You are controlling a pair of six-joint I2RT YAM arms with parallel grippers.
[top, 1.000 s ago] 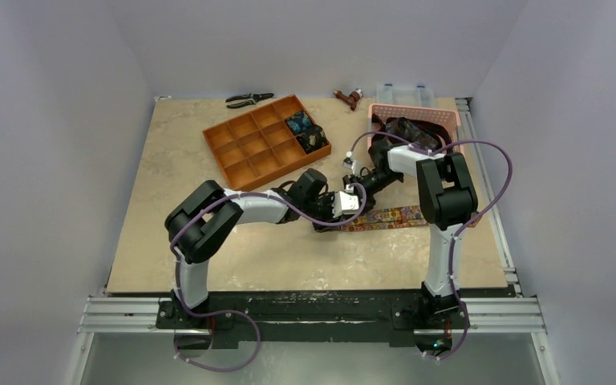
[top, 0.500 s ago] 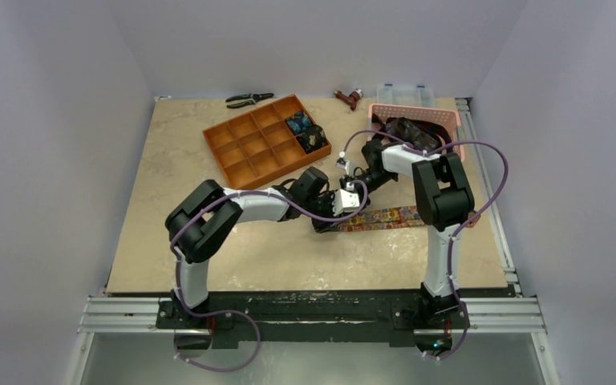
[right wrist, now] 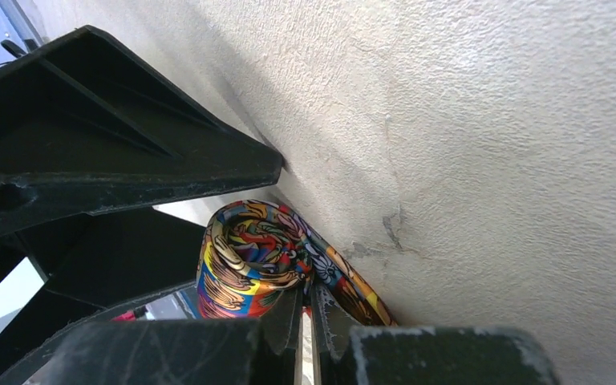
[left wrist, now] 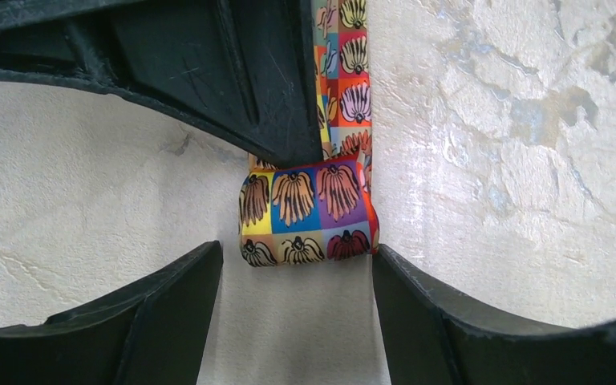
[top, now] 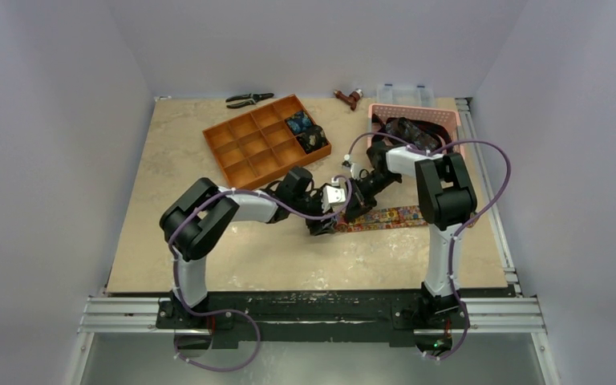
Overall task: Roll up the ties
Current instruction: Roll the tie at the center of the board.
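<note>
Item: orange-yellow-red printed fabric necktie (top: 385,216), flat on the beige marbled table (top: 192,160). Seen from above, its long axis runs 9 to 3 o'clock, and the 9 o'clock end is wound into a small coil (left wrist: 309,212).

We log the left gripper (left wrist: 295,277) spread wide astride that coil, the strip leaving at 12 o'clock.

The right gripper (right wrist: 305,303) has its fingers nearly together at the coil's edge; we cannot confirm a hold on the fabric.

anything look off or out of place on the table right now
Nothing is spilled or damaged. The rolled end of the orange print tie sits square to its strip, between the open fingers of the left gripper. The only strays are pliers and a small reddish tool at the far edge of the table.
</note>
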